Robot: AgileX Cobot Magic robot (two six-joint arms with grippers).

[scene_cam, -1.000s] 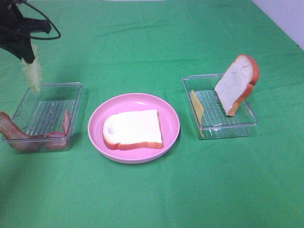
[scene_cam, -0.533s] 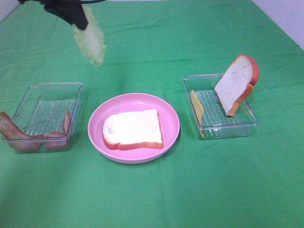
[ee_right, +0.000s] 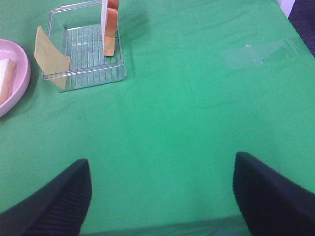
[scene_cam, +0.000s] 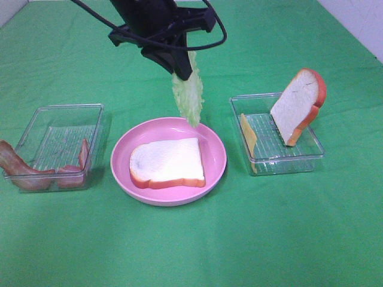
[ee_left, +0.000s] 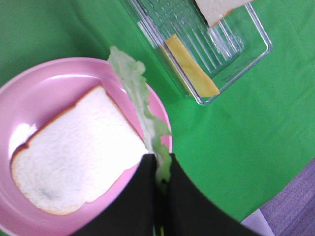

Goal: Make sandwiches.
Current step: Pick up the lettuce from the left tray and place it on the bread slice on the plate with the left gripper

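Note:
Of the sandwiches, one white bread slice [scene_cam: 167, 162] with an orange-brown crust lies flat on the pink plate [scene_cam: 212, 143]. My left gripper [scene_cam: 182, 70] hangs above the plate's far rim, shut on a pale green lettuce leaf [scene_cam: 189, 98] that dangles down to just over the bread's far edge. In the left wrist view the gripper [ee_left: 158, 169] pinches the lettuce [ee_left: 134, 91] beside the bread [ee_left: 74, 152]. My right gripper [ee_right: 162, 196] stands open over bare green cloth with nothing between its fingers; the exterior view does not show it.
A clear tray [scene_cam: 299, 160] to the right holds a second bread slice [scene_cam: 299, 104] leaning upright and a yellow cheese slice [scene_cam: 248, 134]. A clear tray [scene_cam: 60, 109] to the left holds reddish bacon strips [scene_cam: 18, 170]. Green cloth covers the table.
My left gripper carried the lettuce from over the left tray, up and to the right, until it hung above the plate. Nothing else moved.

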